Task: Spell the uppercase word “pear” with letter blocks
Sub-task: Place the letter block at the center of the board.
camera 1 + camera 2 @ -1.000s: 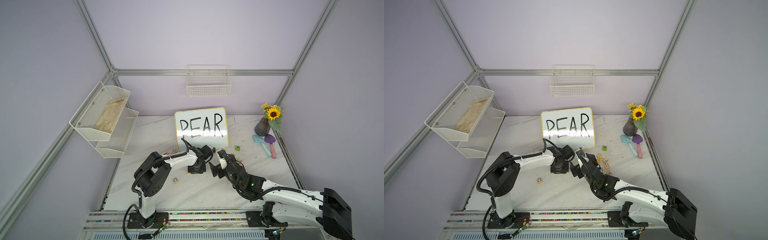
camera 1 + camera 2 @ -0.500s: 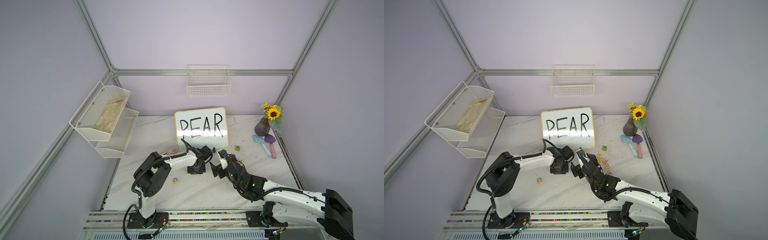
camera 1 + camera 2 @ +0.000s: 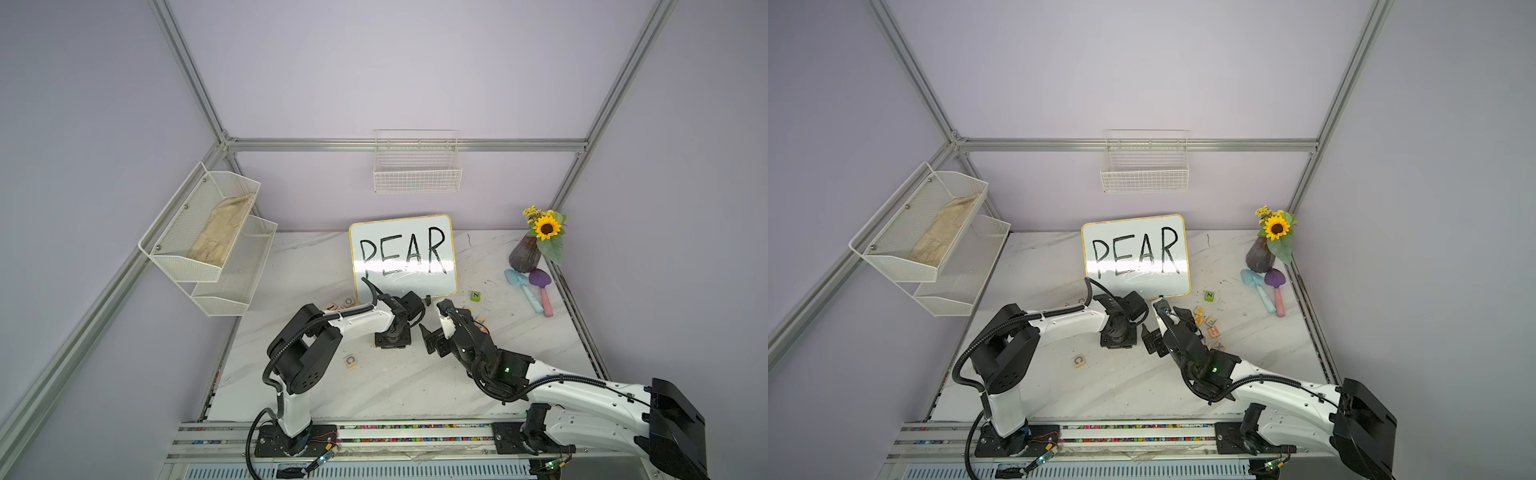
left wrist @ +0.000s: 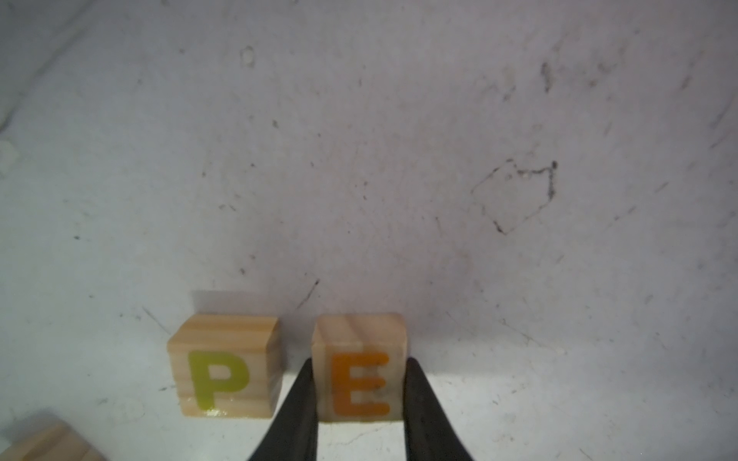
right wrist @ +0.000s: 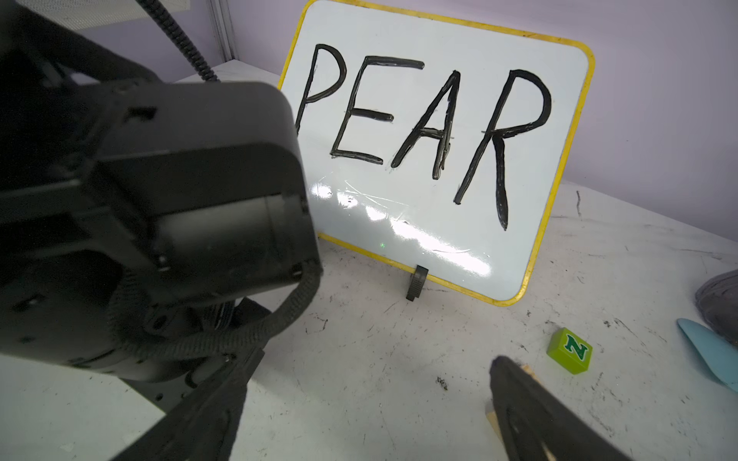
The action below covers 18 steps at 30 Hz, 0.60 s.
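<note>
- The left gripper is clamped on the E block, one black finger pressed against each side face.
- The E block sits on the table in front of the whiteboard, its orange letter facing up.
- The P block stands just beside the E block with a narrow gap between them, its yellow letter up and reading the same way.
- In both top views the left gripper hides these two blocks.
- The right gripper is spread wide and holds nothing. It hangs in front of the whiteboard's R end, close beside the left gripper.
- A green N block lies near the whiteboard's lower corner at the R end.
- A C block lies well in front of the whiteboard, off its P end.
</note>
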Tool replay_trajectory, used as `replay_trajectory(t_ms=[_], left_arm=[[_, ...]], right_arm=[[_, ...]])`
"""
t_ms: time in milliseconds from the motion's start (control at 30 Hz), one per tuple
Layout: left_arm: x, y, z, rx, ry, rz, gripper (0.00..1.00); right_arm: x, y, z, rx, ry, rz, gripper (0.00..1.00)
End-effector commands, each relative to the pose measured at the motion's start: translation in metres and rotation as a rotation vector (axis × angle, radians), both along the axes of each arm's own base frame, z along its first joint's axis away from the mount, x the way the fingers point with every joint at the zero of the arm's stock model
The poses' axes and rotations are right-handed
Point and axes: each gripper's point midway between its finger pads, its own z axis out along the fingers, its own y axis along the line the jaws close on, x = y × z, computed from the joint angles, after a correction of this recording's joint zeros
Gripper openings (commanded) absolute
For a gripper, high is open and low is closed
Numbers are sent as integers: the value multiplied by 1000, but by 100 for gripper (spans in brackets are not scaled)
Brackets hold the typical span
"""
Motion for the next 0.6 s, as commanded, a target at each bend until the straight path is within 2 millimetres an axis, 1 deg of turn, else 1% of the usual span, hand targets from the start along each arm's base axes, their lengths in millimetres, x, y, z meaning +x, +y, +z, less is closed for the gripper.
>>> replay_trajectory(t_ms=[0,200,433,567], left_arm=[[-1,2,7,-18,-15,10,30],[0,2,9,-13,-17,8,31],[2,2,11,-6,-25,9,37],[3,2,14,-8,-30,6,38]], right_arm=[[4,-1,8,10,-9,-22,97],[5,-1,8,8,-8,-25,97],[5,-1,7,4,-8,-21,97],[5,0,7,2,-7,-19,97]])
